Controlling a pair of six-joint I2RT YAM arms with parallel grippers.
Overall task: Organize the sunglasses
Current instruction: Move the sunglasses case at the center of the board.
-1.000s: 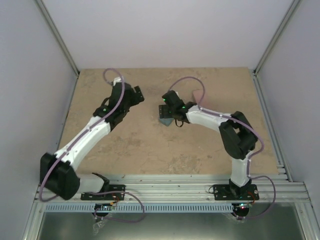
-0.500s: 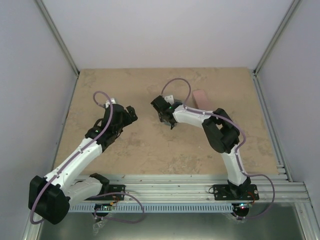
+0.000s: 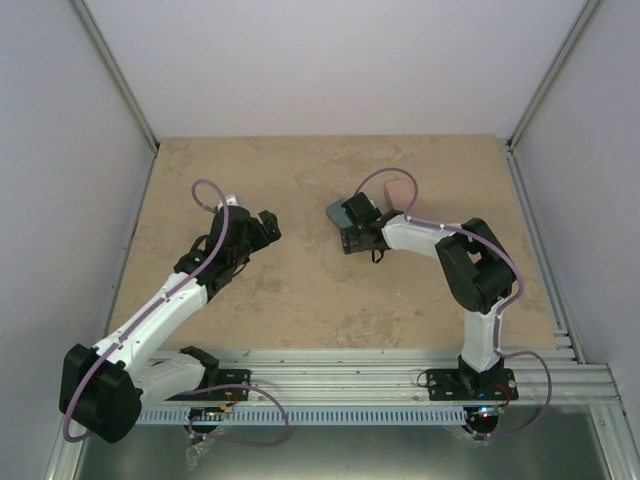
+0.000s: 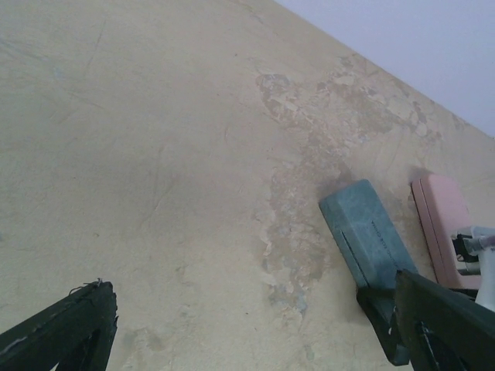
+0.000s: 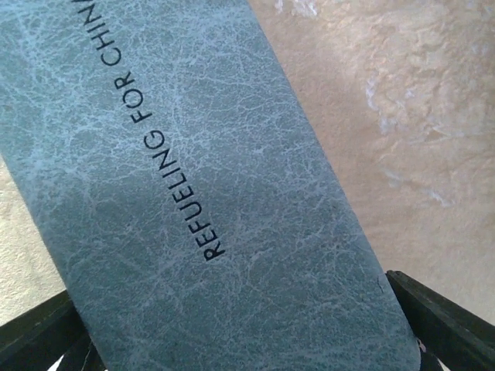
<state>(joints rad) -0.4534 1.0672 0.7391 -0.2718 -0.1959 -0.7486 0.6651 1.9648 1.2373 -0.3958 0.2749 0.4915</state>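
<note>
Two oblong cases on the mottled beige, stone-look table (image 3: 300,300), both closed; contents can't be told, and no sunglasses show in any view. Blue-grey case (image 5: 193,193): crackled leather-look skin, rounded edges, black print "REFUELING FOR CHIN…". Pink case (image 4: 445,228): smooth, close beside it with a gap between. Over the blue-grey case's near end, right gripper (image 3: 348,228), fingers set wide at either edge; squeezing or merely flanking, can't tell. Off to the side, left gripper (image 3: 268,225), spread wide, nothing between.
</note>
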